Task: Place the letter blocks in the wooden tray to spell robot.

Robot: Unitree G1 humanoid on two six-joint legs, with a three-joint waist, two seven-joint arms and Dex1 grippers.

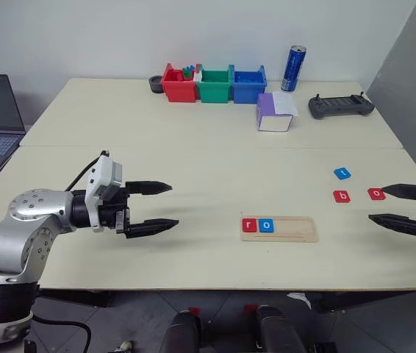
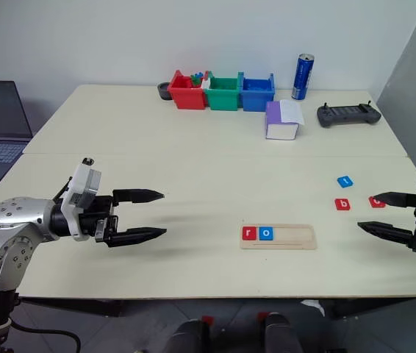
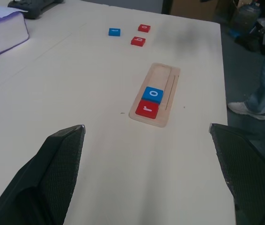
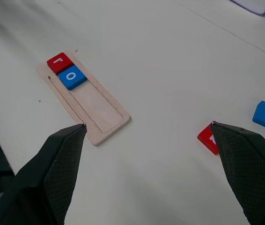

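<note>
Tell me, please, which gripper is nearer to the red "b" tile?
The right. The right gripper hovers open just beyond the red "b" tile, on the robot's right side; the left gripper is open far across the table, past the wooden tray.

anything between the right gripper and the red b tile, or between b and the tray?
Only the red o tile, between the right gripper and b. The right gripper is open beside the red o tile; the red b tile lies just beyond on bare table, with open tabletop to the wooden tray and its free third slot.

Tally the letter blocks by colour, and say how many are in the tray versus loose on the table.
Red: 3, r in the wooden tray, b and o loose
Blue: 2, o in tray, t loose
Total: 5 (2 in tray, 3 loose)
</note>
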